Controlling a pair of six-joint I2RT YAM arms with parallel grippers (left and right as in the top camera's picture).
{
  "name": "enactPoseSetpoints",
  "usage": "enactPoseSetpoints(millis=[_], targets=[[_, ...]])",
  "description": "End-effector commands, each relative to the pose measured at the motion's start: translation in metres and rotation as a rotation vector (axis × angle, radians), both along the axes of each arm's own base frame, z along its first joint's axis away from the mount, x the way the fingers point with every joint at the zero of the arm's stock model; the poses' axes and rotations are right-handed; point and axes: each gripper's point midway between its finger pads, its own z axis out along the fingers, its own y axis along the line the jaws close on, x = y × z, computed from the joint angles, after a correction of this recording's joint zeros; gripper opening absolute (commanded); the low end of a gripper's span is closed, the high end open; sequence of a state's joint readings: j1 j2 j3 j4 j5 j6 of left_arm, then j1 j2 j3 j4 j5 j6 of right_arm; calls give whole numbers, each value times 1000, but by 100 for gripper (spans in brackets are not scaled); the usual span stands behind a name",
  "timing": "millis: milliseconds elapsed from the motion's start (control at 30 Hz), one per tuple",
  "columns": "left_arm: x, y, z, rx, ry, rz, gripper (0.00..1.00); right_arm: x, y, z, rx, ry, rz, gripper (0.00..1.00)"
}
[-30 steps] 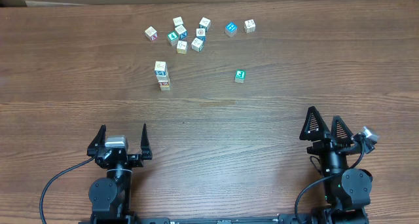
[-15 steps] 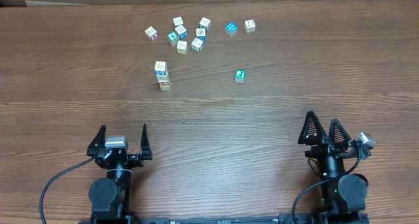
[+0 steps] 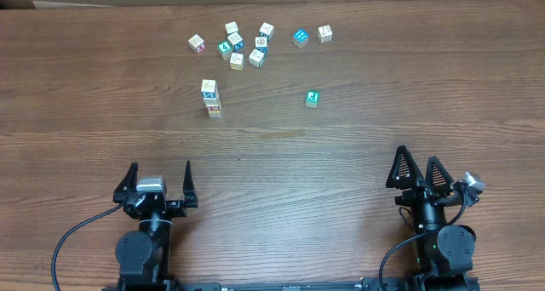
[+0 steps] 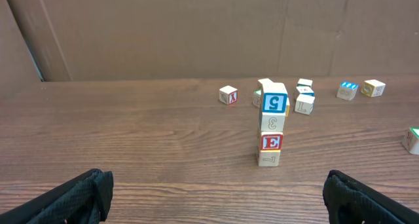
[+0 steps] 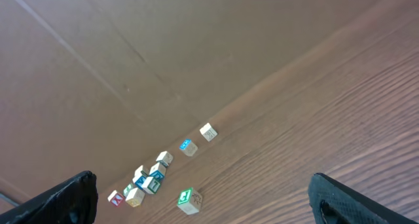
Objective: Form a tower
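The tower (image 3: pixel 211 99) stands on the table (image 3: pixel 383 87) left of centre, about midway between the near and far edges and well apart from both arms. In the left wrist view the tower (image 4: pixel 272 129) shows four cubes stacked upright: a blue-faced one marked 5 on top, a pale one marked 3 under it, a red-framed E next, and a pale cube at the bottom, with the edges not quite flush. Just beyond it, toward the far edge, lies a loose cluster of cubes (image 3: pixel 238 44), and two more cubes (image 3: pixel 300 37) sit side by side to the right of that cluster. A single green cube (image 3: pixel 312 99) lies alone to the right of the tower, at about the same depth. The left gripper (image 3: pixel 159 166) rests at the near left edge with its jaws spread wide and nothing between them; its dark fingers (image 4: pixel 72 198) frame the tower from a distance. The right gripper (image 3: pixel 417 156) sits at the near right, jaws likewise released and empty, its camera tilted so the cubes and the green cube (image 5: pixel 188 199) appear low in the picture. A cardboard wall (image 4: pixel 163 34) closes the far side.
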State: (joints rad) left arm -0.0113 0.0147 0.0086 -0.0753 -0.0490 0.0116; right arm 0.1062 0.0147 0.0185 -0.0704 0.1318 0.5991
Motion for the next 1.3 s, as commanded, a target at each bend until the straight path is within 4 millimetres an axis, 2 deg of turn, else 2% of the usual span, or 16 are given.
enactPoseSetpoints(millis=[0,900,1167,1267], targets=[[0,2,1,27,-7,7,100,0,0,-2,-1,-4,-1,100],[0,2,1,27,-7,7,100,0,-1,-2,-7,-4,-9,100],[0,2,1,27,-7,7,100,0,1,-2,-404,-1,5,100],[0,2,1,27,-7,7,100,0,1,-2,-444,-2,7,100]])
